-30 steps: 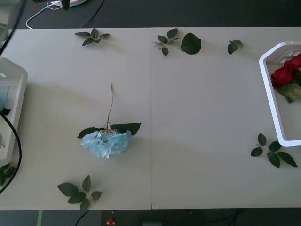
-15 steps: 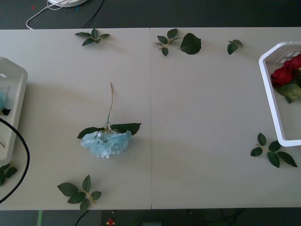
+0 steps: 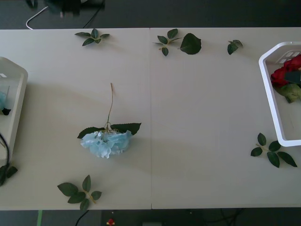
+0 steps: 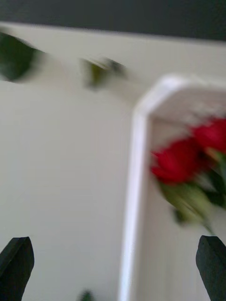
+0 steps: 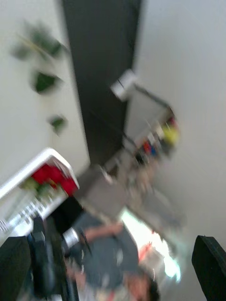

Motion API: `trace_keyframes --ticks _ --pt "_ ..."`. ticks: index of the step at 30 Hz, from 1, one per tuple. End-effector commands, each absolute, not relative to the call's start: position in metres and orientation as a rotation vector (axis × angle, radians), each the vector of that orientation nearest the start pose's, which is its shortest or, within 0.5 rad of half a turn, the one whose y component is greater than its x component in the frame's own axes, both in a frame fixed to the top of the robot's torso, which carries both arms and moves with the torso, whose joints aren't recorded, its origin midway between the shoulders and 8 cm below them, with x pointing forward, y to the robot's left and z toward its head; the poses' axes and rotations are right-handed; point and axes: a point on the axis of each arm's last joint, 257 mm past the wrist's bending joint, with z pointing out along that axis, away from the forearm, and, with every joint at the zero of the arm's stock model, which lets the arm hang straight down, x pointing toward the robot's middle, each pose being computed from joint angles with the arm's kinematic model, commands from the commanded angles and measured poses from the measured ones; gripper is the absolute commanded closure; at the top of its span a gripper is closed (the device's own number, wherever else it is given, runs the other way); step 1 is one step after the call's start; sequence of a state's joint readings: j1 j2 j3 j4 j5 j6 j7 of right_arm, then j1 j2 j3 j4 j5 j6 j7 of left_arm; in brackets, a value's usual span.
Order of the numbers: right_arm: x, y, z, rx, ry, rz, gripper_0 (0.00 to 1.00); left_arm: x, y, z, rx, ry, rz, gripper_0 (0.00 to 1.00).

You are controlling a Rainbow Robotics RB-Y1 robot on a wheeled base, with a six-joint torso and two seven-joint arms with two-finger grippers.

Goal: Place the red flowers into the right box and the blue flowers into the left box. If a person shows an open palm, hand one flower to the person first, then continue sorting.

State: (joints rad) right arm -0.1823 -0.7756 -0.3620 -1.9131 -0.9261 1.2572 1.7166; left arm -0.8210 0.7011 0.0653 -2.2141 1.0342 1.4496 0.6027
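Boxes first: the right box (image 3: 269, 94) holds the red flowers (image 3: 283, 74), the left box (image 3: 19, 101) a bit of blue. One blue flower (image 3: 106, 142) lies mid-table, left of centre. Right gripper (image 4: 113, 268) hangs released over the right box's rim; left gripper (image 5: 110, 268) likewise spread. Best pinch the thin stem (image 3: 111, 106), not the fluffy head.

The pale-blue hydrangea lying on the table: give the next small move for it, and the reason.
Probably bring the left gripper, fingers open, down over the pale-blue fluffy hydrangea and grasp its thin stem. It lies loose on the table, outside the white plain-walled tray at the left edge, where another blue head already sits. The red roses already lie in the white lattice basket.
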Motion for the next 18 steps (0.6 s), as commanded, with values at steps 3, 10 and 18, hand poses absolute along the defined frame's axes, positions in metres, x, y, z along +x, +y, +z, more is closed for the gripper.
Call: trace_keyframes --ticks 3,10,18 --pt "0.478 -0.300 -0.054 -0.474 1.954 0.315 0.00 0.480 0.145 0.039 -1.821 1.618 -1.357 0.00" --pt "0.425 -0.201 -0.024 -0.765 1.741 0.698 0.00 0.519 0.221 -0.065 -2.142 1.268 -1.083 0.00" --pt "0.377 -0.133 -0.020 -1.005 1.554 0.871 0.00 0.536 0.253 -0.139 -2.422 1.079 -0.913 0.00"
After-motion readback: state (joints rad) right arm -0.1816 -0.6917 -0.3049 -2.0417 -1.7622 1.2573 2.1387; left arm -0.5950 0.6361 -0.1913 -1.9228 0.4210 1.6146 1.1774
